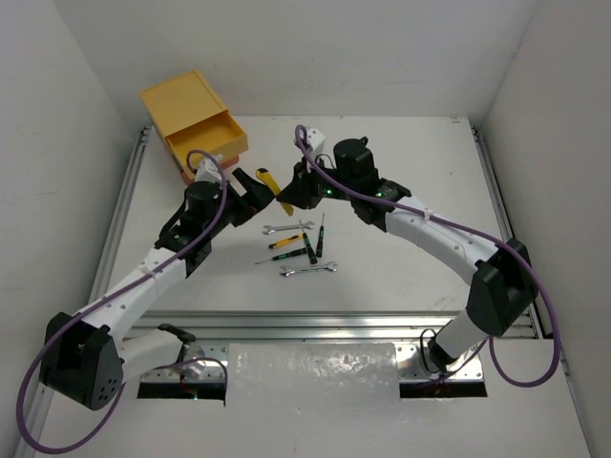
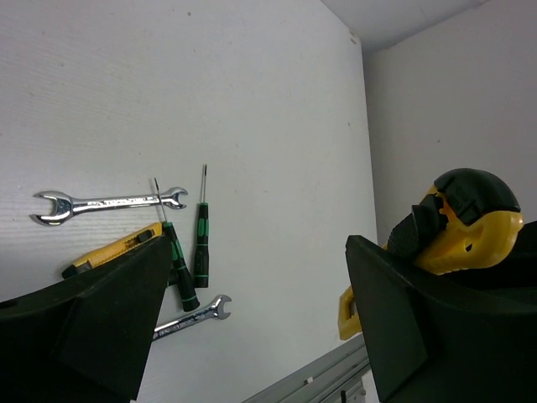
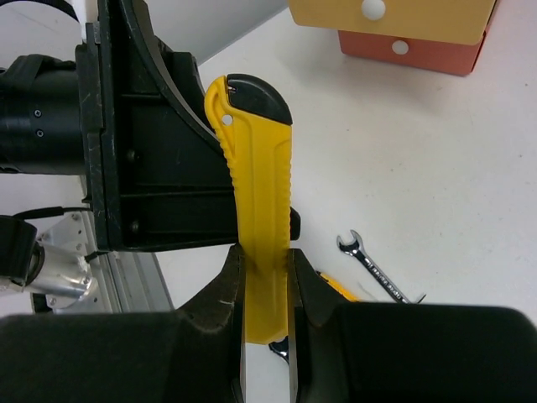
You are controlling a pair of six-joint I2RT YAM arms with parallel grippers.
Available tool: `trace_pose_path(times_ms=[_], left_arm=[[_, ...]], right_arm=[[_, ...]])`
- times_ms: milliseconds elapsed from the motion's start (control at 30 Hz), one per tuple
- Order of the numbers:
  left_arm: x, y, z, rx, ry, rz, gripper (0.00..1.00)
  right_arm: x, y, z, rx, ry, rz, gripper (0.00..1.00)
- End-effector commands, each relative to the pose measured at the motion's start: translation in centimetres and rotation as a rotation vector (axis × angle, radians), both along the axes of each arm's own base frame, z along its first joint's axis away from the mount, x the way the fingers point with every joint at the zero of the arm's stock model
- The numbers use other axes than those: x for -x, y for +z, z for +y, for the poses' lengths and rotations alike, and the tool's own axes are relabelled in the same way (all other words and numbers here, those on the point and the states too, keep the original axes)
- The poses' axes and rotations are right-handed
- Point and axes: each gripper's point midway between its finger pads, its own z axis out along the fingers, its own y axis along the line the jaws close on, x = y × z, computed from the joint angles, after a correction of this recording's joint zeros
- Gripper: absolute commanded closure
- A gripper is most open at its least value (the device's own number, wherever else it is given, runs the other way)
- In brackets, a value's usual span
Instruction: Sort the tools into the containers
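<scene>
Clamps the yellow utility knife by its lower body between the jaws of the right gripper, black-capped end pointing away from them. Faces the left gripper just past those jaws, with the knife running close alongside its black finger; cannot tell whether they touch.

Shows, from the left wrist alone, the left jaws wide apart with nothing between them and the knife's capped end outside one finger. Takes in, beyond that gap, two silver wrenches, two green-handled screwdrivers and a yellow-handled tool lying on the bench.

Reveals only from overhead the yellow drawer standing open, beyond and left of both jaws. Catches the orange-red drawer beneath it from the right wrist.
</scene>
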Motion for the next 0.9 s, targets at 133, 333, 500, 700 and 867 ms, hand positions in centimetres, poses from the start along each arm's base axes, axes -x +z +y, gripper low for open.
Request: trace_pose_path(times_ms=[133,333,500,700,867], left_arm=[[0.7,3.8,-1.1,0.057,-0.036,-0.109,0.17],[0.8,3.8,-0.3,0.023,-0.005,-0.113,0.15],[1.2,3.1,0.1,0.0,0.004,-0.095,0.14],[1.6,3.7,1.0,-0.02,0.035,-0.113,0.13],[2.1,4.0,2.1,-0.044,0.071,-0.112,0.1]], right_arm=[[0.4,0.5,1.6,-0.036,0.007,0.009,1.0],[0.1,0.8,1.7,-0.032,0.004,0.006,1.0],[-0.1,0.7,1.4,-0.02,-0.012,0.004,1.0],[-0.5,0.7,1.3,-0.01,-0.03,-0.001,1.0],[-0.8,0.7,1.1,-0.009,-0.052,-0.001,1.0]])
